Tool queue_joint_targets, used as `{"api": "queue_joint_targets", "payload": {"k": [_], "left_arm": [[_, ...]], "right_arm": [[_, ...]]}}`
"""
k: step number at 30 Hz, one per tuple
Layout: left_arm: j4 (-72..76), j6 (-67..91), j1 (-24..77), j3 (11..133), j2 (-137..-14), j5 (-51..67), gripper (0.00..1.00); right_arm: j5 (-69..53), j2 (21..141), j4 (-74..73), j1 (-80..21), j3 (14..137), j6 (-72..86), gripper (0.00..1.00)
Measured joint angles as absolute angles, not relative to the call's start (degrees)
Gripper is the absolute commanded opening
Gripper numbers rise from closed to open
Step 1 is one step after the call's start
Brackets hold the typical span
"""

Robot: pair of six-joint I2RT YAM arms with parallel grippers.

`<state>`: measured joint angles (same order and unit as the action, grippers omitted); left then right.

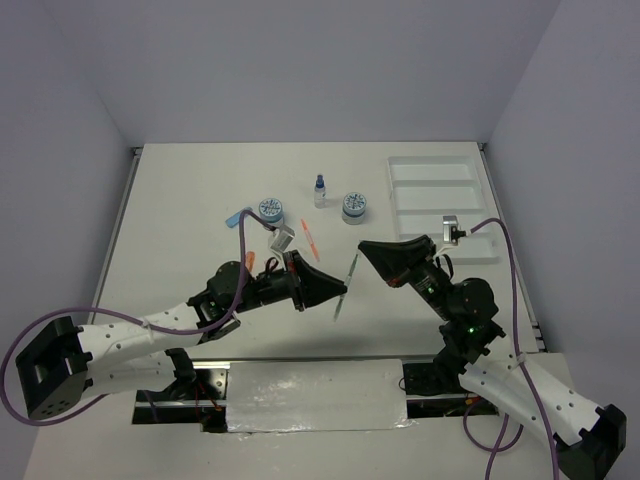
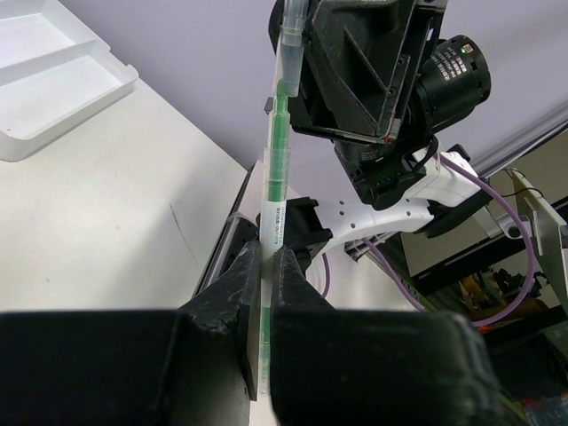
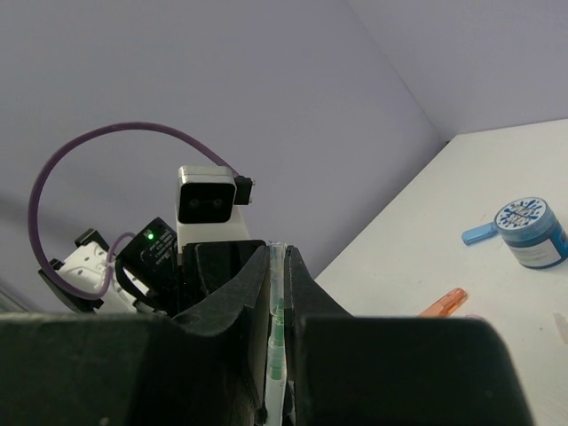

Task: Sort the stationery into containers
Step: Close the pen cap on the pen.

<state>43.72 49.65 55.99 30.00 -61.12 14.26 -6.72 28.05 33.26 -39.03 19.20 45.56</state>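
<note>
The left gripper (image 1: 343, 291) and right gripper (image 1: 361, 249) are each clamped on the greenish pen (image 1: 346, 285), which is held above the table (image 1: 200, 200). The tray (image 1: 440, 215) lies at 2 o'clock from the pen. In the right wrist view, the fingers (image 3: 240, 302) hide most of the pen.

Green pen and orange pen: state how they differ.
The green pen is clamped in the air by the left tool and the right tool; the orange pen lies flat on the table, untouched. The green pen has a clear barrel with green inside; the orange pen is orange with a pale band in its middle. Both are thin and long.
</note>
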Motion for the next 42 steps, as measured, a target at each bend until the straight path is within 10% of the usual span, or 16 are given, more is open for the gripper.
{"api": "queue_joint_targets", "payload": {"k": [42], "left_arm": [[51.8, 48.5, 55.3, 30.0, -64.8, 14.2, 0.00]], "right_arm": [[-6.8, 29.8, 35.2, -39.3, 18.4, 50.3, 0.00]]}}
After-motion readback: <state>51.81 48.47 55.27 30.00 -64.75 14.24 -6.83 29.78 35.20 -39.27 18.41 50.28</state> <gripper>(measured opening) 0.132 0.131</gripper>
